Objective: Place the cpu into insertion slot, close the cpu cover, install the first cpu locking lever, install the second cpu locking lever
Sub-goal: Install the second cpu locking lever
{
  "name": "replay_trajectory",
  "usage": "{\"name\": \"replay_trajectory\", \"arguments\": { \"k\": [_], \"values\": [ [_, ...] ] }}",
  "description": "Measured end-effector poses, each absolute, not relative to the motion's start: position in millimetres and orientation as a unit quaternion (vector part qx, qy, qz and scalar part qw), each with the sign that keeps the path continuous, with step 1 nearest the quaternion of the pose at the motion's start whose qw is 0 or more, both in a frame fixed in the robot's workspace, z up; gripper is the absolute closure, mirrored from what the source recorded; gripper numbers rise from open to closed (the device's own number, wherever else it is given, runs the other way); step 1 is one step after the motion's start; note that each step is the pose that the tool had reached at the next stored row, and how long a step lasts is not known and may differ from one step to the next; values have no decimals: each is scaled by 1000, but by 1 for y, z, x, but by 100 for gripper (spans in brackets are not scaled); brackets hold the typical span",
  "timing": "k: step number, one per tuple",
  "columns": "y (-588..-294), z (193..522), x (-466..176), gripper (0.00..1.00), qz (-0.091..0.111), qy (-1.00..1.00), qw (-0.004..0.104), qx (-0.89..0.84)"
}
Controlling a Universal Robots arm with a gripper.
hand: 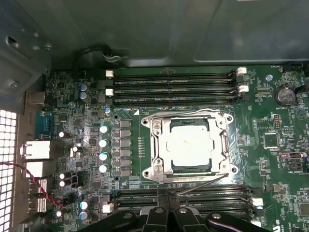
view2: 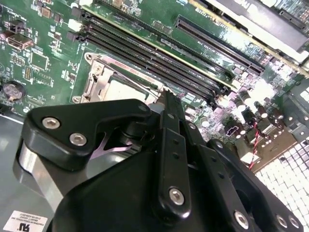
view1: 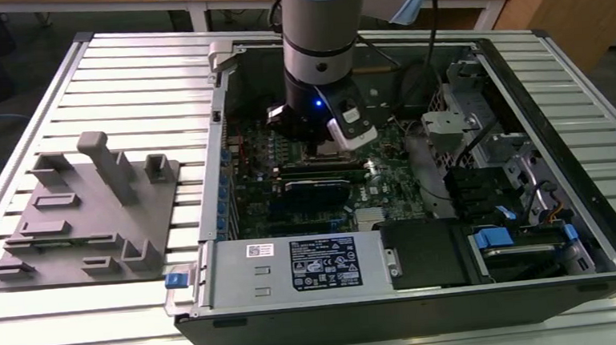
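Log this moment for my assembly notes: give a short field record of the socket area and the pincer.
cpu: seated in the insertion slot, silvery top showing
cpu cover: lying flat around the chip
locking lever: thin rod angled along the socket's edge nearest the pincer
pincer: over the memory slots beside the socket, holding nothing visible
computer case: open, on a slatted table

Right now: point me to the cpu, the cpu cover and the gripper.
cpu [hand: 192, 147], first wrist view, middle of its silvery top.
cpu cover [hand: 159, 147], first wrist view, one side bar of the metal frame.
gripper [hand: 168, 207], first wrist view, between its black fingertips.
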State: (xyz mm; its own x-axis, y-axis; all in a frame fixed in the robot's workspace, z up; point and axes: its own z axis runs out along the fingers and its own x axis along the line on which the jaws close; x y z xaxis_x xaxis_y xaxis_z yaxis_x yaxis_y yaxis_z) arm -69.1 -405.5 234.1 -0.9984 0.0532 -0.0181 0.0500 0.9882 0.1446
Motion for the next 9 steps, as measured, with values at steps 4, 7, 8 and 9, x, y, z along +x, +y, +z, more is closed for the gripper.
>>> {"name": "replay_trajectory", "arguments": {
  "k": [4, 7, 8, 9],
  "values": [
    [-406, 228, -70, 90, 72, 997, 11, 26],
    [-406, 224, -72, 90, 72, 997, 10, 26],
    [-406, 222, -72, 90, 72, 997, 10, 26],
    [-406, 221, -72, 90, 72, 997, 10, 26]
  ]
}}
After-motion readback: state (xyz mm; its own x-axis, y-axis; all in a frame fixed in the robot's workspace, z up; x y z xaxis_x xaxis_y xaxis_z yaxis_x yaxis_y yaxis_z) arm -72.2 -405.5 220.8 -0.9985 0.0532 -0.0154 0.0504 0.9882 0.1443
